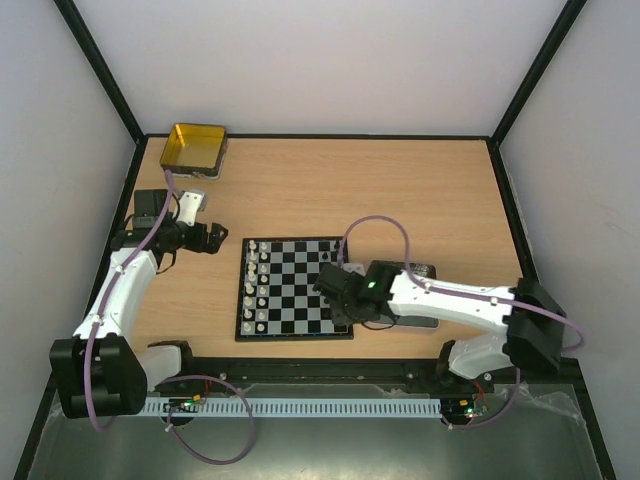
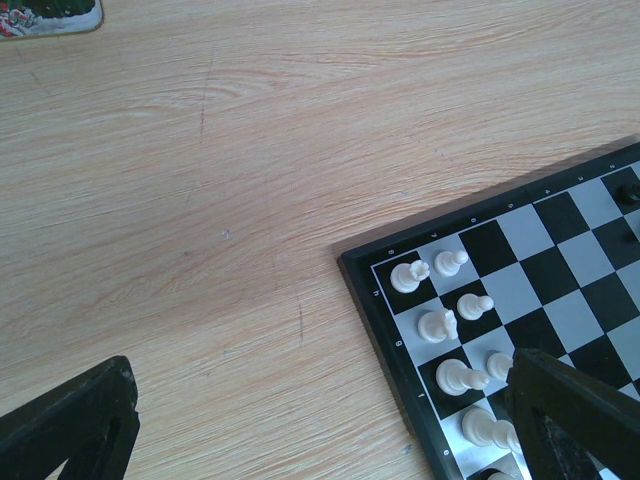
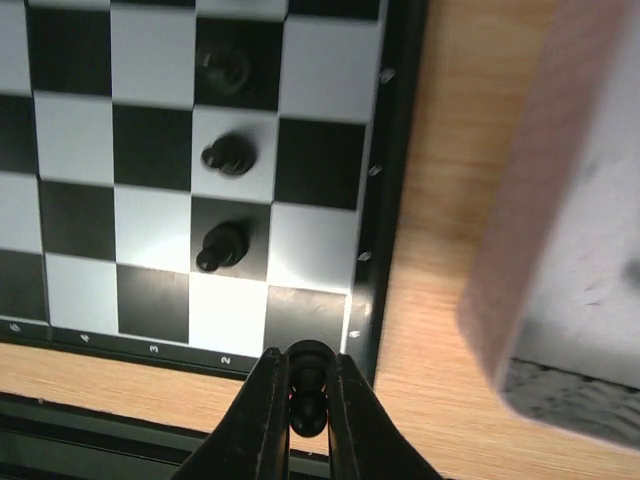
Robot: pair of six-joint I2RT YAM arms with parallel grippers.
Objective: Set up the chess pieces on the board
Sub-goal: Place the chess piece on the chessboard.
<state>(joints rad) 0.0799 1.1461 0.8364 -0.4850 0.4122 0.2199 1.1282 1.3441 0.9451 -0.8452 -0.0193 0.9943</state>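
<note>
The chequered board (image 1: 292, 288) lies mid-table. Several white pieces (image 1: 258, 285) stand in two columns along its left side; they also show in the left wrist view (image 2: 437, 323). Three black pieces (image 3: 226, 156) stand in a line near the board's right edge. My right gripper (image 3: 308, 400) is shut on a black piece (image 3: 308, 368) and holds it over the board's near right corner (image 3: 305, 315); in the top view it hovers there too (image 1: 328, 287). My left gripper (image 1: 214, 240) is open and empty over bare table left of the board's far left corner (image 2: 358, 262).
A gold tin (image 1: 193, 147) stands at the table's far left corner. A grey tray (image 3: 570, 250) lies right of the board, under my right arm (image 1: 440, 295). Black frame posts and white walls ring the table.
</note>
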